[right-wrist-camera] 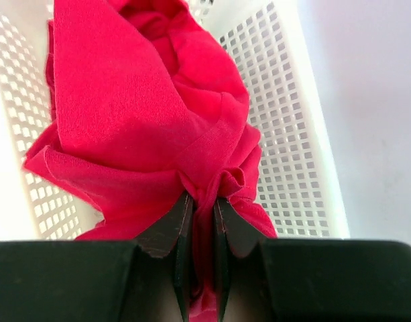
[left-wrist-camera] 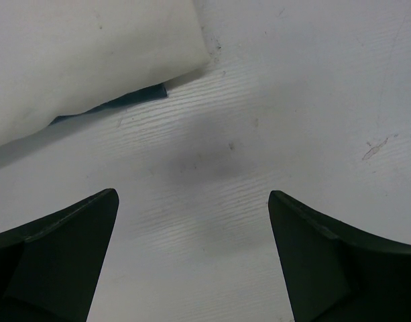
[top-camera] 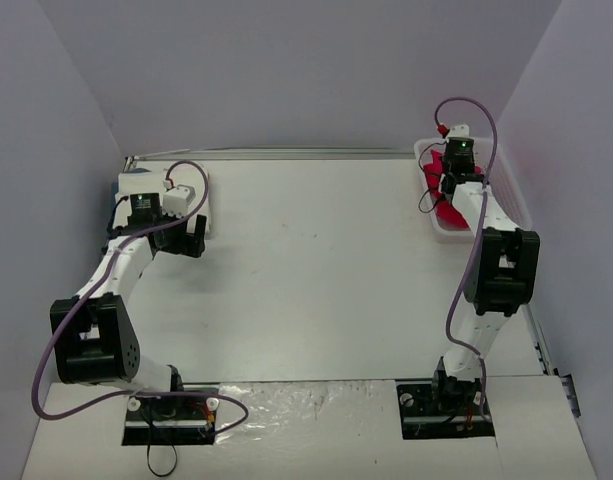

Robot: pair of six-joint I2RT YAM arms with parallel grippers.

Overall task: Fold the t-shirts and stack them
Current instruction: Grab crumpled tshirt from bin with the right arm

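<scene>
The red t-shirt [right-wrist-camera: 145, 114] is crumpled up inside the white basket [right-wrist-camera: 285, 134]. It is found right in front of the right claw [right-wrist-camera: 203, 221], and it stretches away from the tips toward the far end of the basket. A fold of the red cloth is pinched between the two fingers, which are pressed almost together with only cloth between them. The shirt is bunched up, so its long side cannot be told.

It is judged that the shirt must next be lifted up over the basket wall and carried to the table [left-wrist-camera: 312, 100]. The right arm is the near one for this; the left arm is well apart from the basket.

The white t-shirt [left-wrist-camera: 78, 60] is seen folded flat, ahead of the left claw [left-wrist-camera: 193, 198] and off to its left side. Nothing is held by the left claw. Its fingers are spread wide over the table, and the white shirt is not touched.
</scene>
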